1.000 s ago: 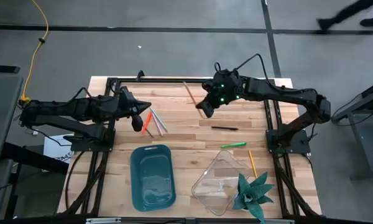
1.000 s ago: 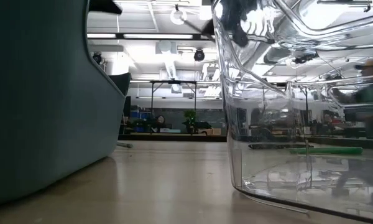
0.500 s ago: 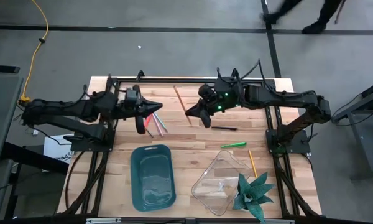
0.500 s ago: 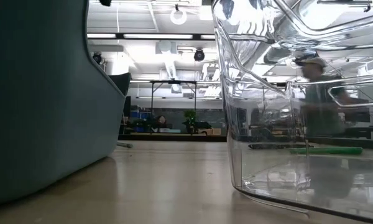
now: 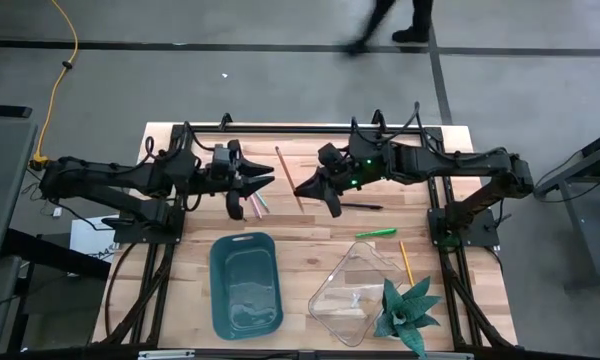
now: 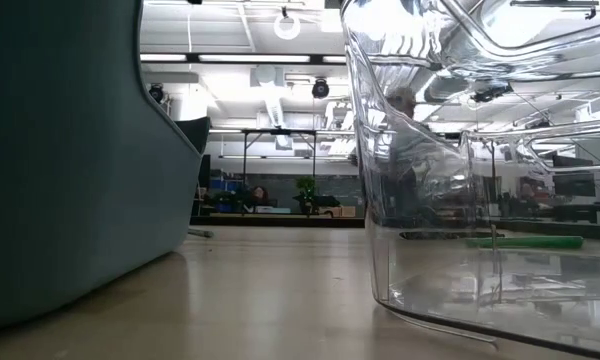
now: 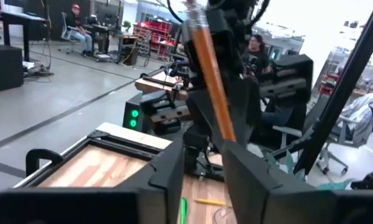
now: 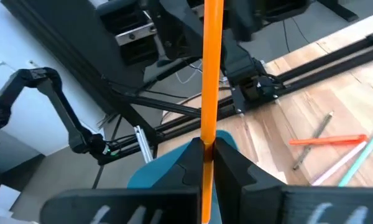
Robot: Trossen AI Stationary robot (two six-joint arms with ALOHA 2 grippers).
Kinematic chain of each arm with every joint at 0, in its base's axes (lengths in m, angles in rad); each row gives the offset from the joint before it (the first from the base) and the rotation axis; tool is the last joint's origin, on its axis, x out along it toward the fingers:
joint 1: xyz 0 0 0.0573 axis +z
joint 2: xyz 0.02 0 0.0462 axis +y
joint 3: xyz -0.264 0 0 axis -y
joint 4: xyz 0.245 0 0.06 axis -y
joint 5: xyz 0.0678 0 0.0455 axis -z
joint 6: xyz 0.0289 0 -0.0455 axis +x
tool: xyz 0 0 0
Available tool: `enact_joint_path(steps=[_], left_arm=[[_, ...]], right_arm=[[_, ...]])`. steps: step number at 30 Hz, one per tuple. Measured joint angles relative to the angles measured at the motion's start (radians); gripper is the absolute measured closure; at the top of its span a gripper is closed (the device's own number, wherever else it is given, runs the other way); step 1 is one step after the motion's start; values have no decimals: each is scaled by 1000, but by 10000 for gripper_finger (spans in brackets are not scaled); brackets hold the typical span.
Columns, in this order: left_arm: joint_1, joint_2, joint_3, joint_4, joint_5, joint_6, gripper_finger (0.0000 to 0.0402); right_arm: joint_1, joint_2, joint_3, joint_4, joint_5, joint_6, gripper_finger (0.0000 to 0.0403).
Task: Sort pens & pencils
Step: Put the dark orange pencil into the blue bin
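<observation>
At the frame's upper middle, the right gripper (image 5: 302, 187) is clenched on an orange pencil (image 5: 287, 176) (held above the table (image 5: 300, 228)). The left gripper (image 5: 262, 181), just left of it, seems spread open, holding nothing.

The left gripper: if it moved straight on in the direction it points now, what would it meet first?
Probably the orange pencil held in the right gripper. The left gripper, open, points across the table at it, with only bare wood between them in the high view. Relative height is unclear, so it might pass under or over.
</observation>
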Motion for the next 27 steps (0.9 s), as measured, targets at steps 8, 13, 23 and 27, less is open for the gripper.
enact_joint_path(steps=[8, 13, 23, 27], left_arm=[[0, 61, 0, 116, 17, -37, 271], [0, 94, 0, 169, 52, -64, 270], [0, 117, 0, 214, 86, -87, 270], [0, 116, 0, 214, 86, -88, 270]], right_arm=[[1, 0, 0, 3, -5, -19, 400], [1, 0, 0, 3, -8, -20, 400], [1, 0, 0, 2, -18, -27, 400], [1, 0, 0, 3, -26, -27, 400]])
